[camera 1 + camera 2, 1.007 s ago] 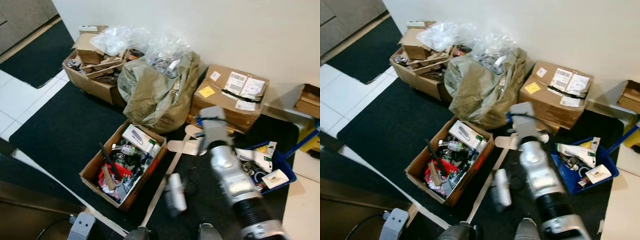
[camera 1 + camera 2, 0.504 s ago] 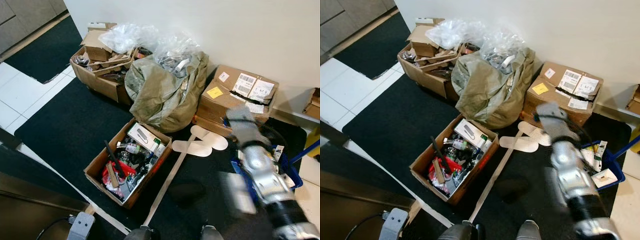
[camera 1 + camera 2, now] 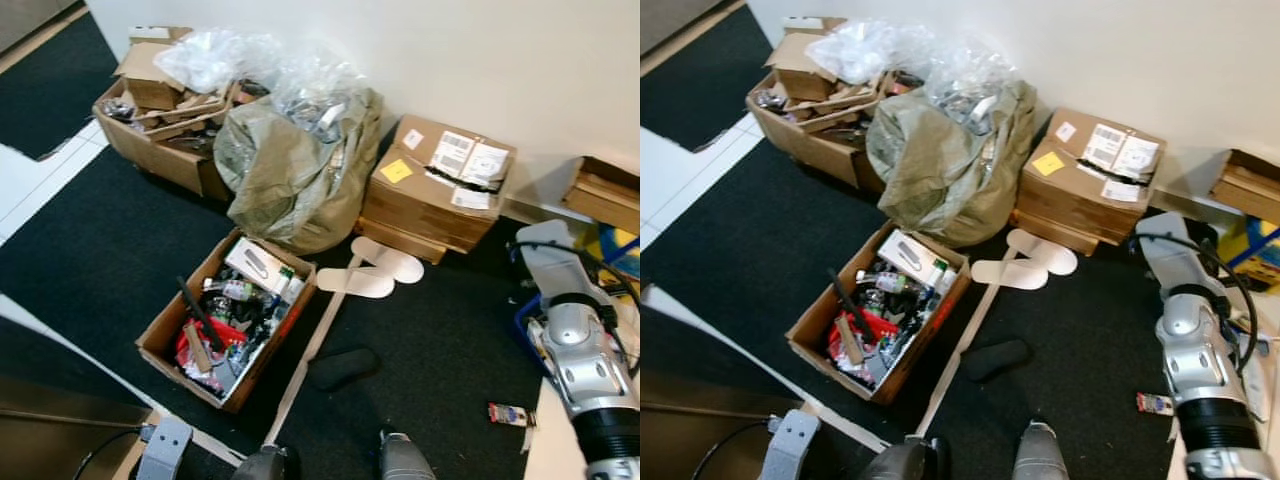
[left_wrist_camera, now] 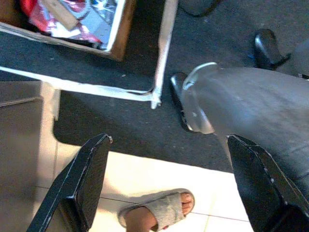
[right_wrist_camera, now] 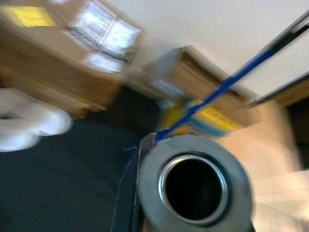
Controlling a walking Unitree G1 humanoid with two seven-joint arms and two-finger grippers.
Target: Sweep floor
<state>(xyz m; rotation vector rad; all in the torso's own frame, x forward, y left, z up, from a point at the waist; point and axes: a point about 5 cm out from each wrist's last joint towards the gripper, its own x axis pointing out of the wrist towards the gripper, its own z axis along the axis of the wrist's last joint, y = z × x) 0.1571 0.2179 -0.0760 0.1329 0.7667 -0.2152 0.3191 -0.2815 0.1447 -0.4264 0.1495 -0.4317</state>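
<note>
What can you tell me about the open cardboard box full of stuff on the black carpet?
The open brown cardboard box sits flat on the black carpet, turned at an angle. It is crammed with jumbled odds and ends: a white carton at the far end, something red near the middle, and a dark stick-like tool poking up. A long pale strip lies along its right side. The olive-green sack slumps just behind it.

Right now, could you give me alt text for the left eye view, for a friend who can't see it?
A cluttered corner on black carpet: an open cardboard box of odds and ends, an olive sack against the white wall, a taped box with labels and two white insoles. The robot's silver right arm reaches in from the lower right.
</note>
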